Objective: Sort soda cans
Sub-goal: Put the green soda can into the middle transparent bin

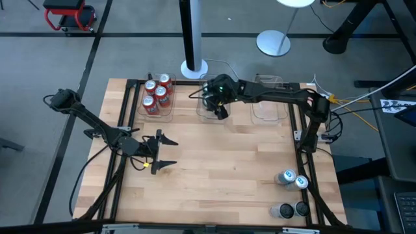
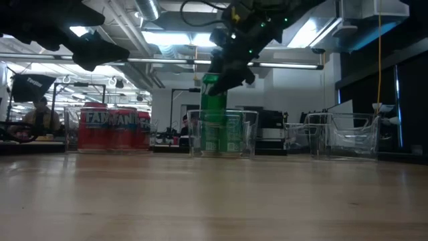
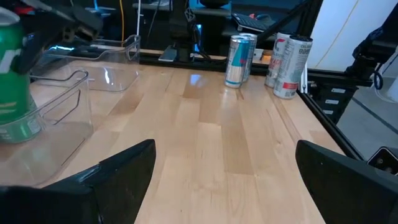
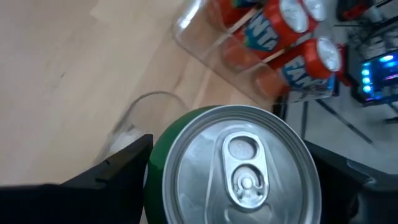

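Observation:
My right gripper (image 1: 220,107) reaches to the middle clear bin (image 2: 249,134) at the far edge and is shut on a green soda can (image 2: 214,100). Other green cans (image 2: 231,134) stand in that bin. Several red cans (image 1: 157,94) stand in the left bin (image 1: 170,112). Two silver-blue cans (image 1: 292,179) and two dark cans (image 1: 291,209) stand on the table near its right near corner. My left gripper (image 1: 159,151) hovers open over the left part of the table, touching nothing. My right gripper holds the green can by its upper side wall (image 4: 163,163), just below the silver top (image 4: 239,165), pinched between the two fingers (image 4: 121,171). The fingers come from above, pointing down. The can is upright with its lower part inside the middle bin; whether it stands on the floor is unclear.
A third clear bin (image 1: 270,107) stands to the right of the middle one with nothing showing in it. Black frame rails (image 1: 312,169) run along the table's sides. Bare wood (image 1: 221,162) spreads across the table's middle. A lamp base (image 1: 273,43) and a pole stand beyond the far edge.

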Controlling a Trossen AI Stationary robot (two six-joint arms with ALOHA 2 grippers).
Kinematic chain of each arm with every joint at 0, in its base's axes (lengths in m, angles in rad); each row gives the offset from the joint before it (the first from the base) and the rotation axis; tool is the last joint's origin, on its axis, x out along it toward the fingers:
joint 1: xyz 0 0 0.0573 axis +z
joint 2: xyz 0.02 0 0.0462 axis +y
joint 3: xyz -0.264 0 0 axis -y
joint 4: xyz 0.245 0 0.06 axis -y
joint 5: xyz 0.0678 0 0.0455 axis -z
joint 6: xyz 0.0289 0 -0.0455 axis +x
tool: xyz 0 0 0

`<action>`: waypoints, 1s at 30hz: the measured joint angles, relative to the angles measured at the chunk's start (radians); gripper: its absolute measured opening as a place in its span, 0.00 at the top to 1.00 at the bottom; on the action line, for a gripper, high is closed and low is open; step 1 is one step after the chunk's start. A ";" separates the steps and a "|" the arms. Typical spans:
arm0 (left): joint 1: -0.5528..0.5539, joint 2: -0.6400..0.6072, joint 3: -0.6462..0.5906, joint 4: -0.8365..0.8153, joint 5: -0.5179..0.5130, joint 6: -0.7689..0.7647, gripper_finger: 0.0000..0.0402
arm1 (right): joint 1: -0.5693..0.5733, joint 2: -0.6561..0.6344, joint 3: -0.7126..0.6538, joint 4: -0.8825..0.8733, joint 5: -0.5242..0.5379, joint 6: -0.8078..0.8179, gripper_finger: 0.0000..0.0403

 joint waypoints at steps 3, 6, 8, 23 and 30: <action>0.000 0.000 0.000 0.001 0.000 0.001 0.07 | -0.001 0.004 -0.029 0.069 0.003 0.006 0.22; 0.000 0.000 0.000 0.003 0.000 0.002 0.07 | -0.002 0.010 -0.063 0.095 0.003 0.021 0.22; 0.000 0.000 0.000 0.005 0.000 0.004 0.07 | -0.003 0.023 -0.075 0.117 0.012 0.021 0.22; 0.000 0.000 0.001 0.004 -0.004 0.006 0.07 | -0.017 0.138 -0.076 0.201 -0.006 0.058 0.22; 0.000 0.000 0.001 0.004 -0.004 0.004 0.07 | -0.020 0.141 -0.076 0.206 -0.005 0.059 0.16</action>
